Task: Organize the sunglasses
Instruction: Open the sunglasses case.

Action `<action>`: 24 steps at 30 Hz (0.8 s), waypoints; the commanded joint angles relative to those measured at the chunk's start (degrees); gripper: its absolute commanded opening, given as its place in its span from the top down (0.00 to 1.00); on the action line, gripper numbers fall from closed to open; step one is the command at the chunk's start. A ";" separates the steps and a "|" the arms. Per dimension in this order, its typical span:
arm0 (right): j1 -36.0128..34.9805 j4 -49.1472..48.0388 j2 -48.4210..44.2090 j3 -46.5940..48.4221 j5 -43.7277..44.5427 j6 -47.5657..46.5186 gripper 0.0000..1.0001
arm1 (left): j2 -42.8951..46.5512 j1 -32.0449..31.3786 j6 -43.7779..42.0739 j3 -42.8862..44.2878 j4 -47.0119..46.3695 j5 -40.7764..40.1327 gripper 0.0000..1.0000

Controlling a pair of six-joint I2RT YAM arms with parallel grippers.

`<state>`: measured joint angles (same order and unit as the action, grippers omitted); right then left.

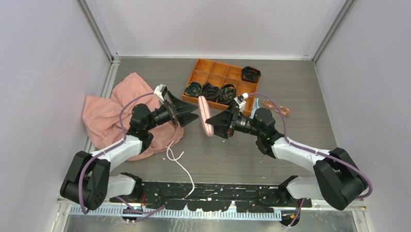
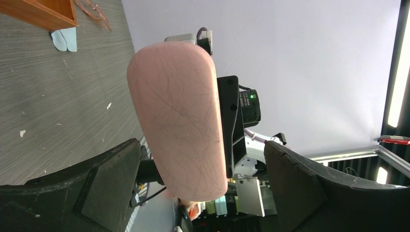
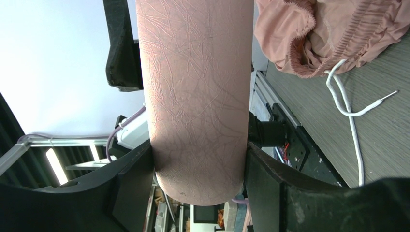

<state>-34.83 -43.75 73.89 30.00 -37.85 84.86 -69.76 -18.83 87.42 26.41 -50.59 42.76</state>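
My right gripper is shut on the pink oblong case and holds it off the table, its two fingers pressed against the case's long sides. My left gripper faces it from the left and stands open. In the left wrist view the case hangs between the spread fingers with a gap on each side. The sunglasses, with pinkish-orange lenses and a thin frame, lie on the table to the right of the orange tray, apart from both grippers.
An orange compartment tray holding black coiled items sits at the back centre. A crumpled pink garment lies at the left under my left arm. A white cord trails toward the front edge. A light blue cloth lies beside the tray.
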 commanded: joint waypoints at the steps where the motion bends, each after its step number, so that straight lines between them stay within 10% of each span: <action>1: -1.85 -4.88 -0.50 3.05 -1.34 0.19 0.71 | 0.30 0.28 0.89 0.36 -4.08 1.60 0.00; 14: -4.56 -7.78 2.05 3.22 0.33 0.71 0.72 | -1.10 0.28 2.41 -0.55 -6.46 0.70 0.17; 20: -4.60 -11.40 3.26 1.51 1.15 2.88 0.73 | -0.74 0.28 2.41 -1.83 -6.63 0.30 0.04; 24: -4.59 -16.70 5.71 0.78 1.15 5.76 0.73 | -0.78 0.28 2.49 -1.74 -6.80 0.24 0.19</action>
<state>-39.29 -50.81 77.93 30.96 -37.17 87.50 -71.05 -18.83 89.97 24.62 -53.76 43.27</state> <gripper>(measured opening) 0.679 0.855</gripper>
